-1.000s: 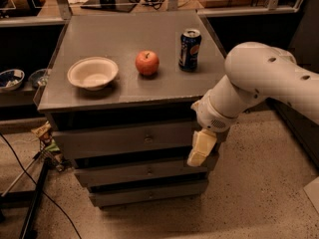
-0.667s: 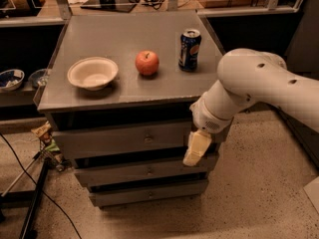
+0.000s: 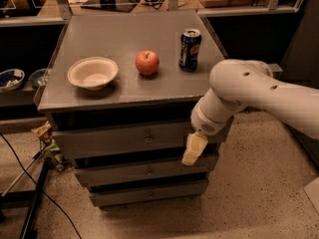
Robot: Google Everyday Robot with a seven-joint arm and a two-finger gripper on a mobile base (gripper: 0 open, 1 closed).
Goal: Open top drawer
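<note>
The top drawer [image 3: 114,140] is a wide grey flat front under the cabinet top, with a small round metal knob [image 3: 148,139] at its centre. It looks closed or nearly so. My gripper [image 3: 193,150] hangs from the white arm in front of the drawer's right end, pointing down, to the right of the knob and apart from it. Two shorter grey drawers [image 3: 148,172] sit below.
On the grey cabinet top [image 3: 129,39] stand a white bowl [image 3: 92,73], a red apple [image 3: 147,62] and a blue soda can [image 3: 190,49]. Black cables [image 3: 35,198] lie on the floor at the left. A low shelf with bowls [image 3: 11,78] stands at the far left.
My arm and gripper have shifted left along the drawer fronts, closer to the top drawer's knob. The drawers and the things on top have not moved.
</note>
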